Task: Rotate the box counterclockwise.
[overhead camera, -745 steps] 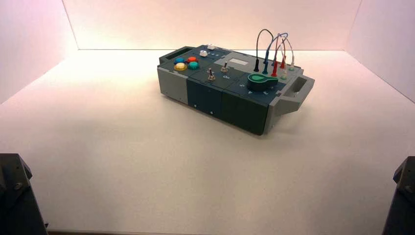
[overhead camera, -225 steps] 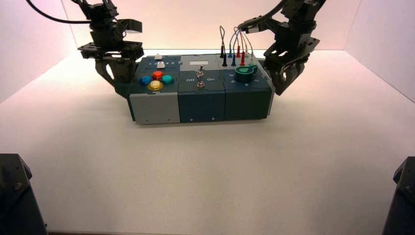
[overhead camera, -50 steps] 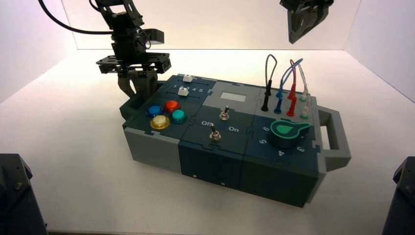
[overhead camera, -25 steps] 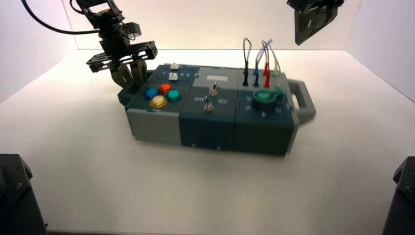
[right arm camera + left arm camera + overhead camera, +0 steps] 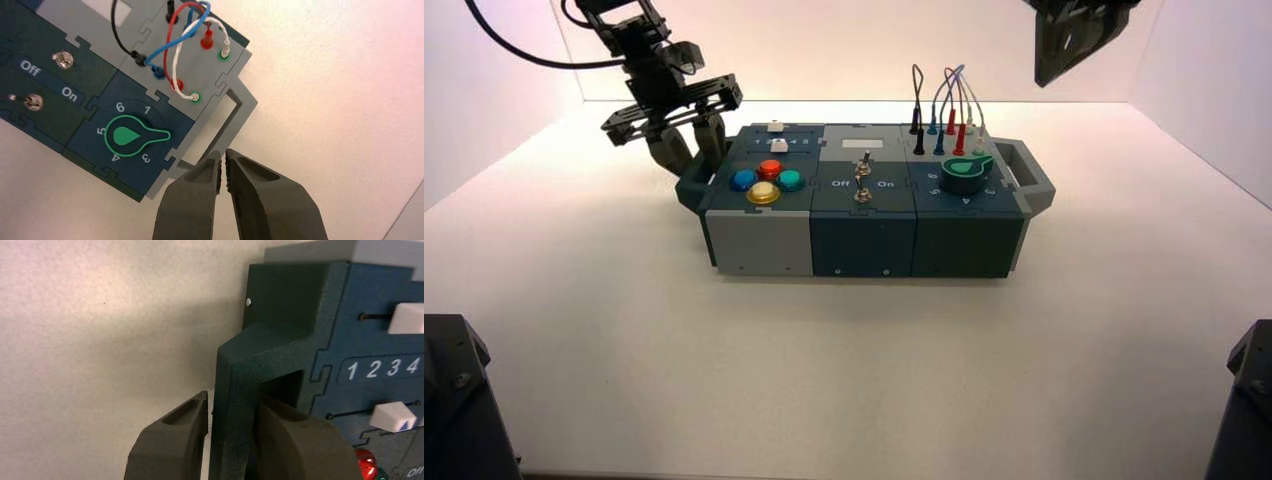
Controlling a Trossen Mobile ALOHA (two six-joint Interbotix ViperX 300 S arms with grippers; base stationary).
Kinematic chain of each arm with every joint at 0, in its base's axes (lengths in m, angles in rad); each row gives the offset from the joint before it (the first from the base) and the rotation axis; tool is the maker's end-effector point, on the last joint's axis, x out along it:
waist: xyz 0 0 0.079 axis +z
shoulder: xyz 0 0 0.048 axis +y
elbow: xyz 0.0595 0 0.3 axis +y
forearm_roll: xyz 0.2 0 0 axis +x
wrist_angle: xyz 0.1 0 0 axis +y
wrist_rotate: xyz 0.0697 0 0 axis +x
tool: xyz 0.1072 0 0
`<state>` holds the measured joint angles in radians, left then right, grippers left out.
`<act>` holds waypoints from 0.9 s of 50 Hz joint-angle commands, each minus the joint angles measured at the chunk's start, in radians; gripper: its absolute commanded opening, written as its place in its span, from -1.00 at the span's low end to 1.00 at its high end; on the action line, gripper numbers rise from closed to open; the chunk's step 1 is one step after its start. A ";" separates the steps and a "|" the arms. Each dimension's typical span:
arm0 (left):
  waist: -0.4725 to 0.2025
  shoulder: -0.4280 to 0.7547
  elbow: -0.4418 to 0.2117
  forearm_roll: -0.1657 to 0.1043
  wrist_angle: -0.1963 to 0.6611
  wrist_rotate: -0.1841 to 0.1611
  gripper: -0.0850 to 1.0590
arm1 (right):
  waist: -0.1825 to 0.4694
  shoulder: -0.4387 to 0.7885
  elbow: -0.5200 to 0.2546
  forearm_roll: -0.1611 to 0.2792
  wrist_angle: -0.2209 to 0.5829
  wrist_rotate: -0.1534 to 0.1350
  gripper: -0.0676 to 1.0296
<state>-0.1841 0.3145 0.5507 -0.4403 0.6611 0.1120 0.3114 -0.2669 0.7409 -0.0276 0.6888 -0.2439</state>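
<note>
And here's the big dark teal and grey rectangular panel box point(image 5: 861, 240), sitting towards the back of the pale table point(image 5: 844, 380), long front side almost square across it. Over at its left end, the left hand point(image 5: 695, 160) has its fingers spread astride the dark teal end handle point(image 5: 232, 415), one outside the bar, one down in the opening, and there's daylight on the outer side: no firm pinch that I can see!

That's the danger. Swing the arm now and the inner finger could snag the bar, dragging the box sideways rather than turning it. Pull out at a slant and the same snag could undo the angle. Any turning push from one end alone may slide the whole box across the smooth top.

Now the right hand point(image 5: 1064, 50), up in the air beyond the right end, fingers only slightly parted, nothing between them. Come down like that on the grey right handle point(image 5: 1038, 185) and it would likely poke the frame instead of straddling it. Drift inward and those tall looped wires point(image 5: 954, 90) are there to be hooked, maybe yanked from their sockets, with the round green-topped knob point(image 5: 965, 175) next in line for a knock!
</note>
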 commanded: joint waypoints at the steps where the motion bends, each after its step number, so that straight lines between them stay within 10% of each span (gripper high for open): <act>1: 0.003 -0.044 -0.018 0.009 0.005 0.011 -0.17 | 0.003 -0.048 -0.011 -0.003 0.000 0.005 -0.77; 20: 0.003 -0.245 -0.003 0.028 0.041 0.044 -0.21 | 0.003 -0.092 0.043 0.003 0.028 0.008 -0.67; 25: 0.003 -0.230 -0.018 0.089 0.094 0.114 -0.92 | 0.003 -0.083 0.086 0.015 0.080 0.020 -0.69; 45: 0.002 -0.149 -0.104 0.287 0.066 0.221 -0.90 | 0.014 -0.083 0.202 0.074 0.140 0.023 -0.91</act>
<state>-0.1810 0.1764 0.4847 -0.1779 0.7486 0.3175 0.3221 -0.3436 0.9434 0.0307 0.8299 -0.2240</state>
